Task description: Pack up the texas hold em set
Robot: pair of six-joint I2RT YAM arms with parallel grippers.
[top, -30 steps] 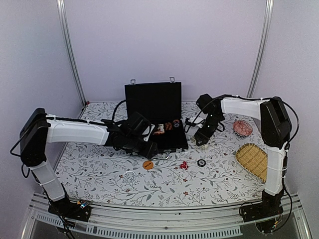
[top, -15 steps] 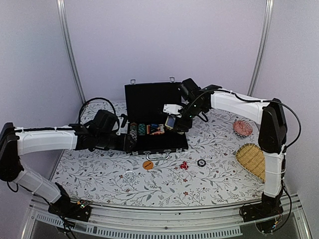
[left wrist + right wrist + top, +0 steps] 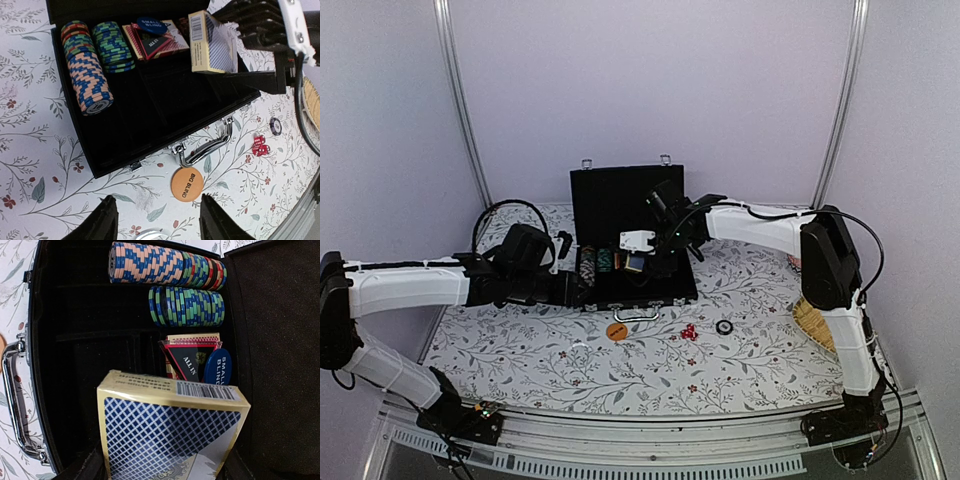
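Card box (image 3: 170,435) sits clamped in right gripper (image 3: 160,462) over case (image 3: 90,315).

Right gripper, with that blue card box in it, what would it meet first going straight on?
Its blue card box would likely land on the black case floor beside the red card deck; depth is unclear.

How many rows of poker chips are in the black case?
2. A long row lies along the case's left side, and a shorter blue-green row lies right beside it. More could hide behind the card box.
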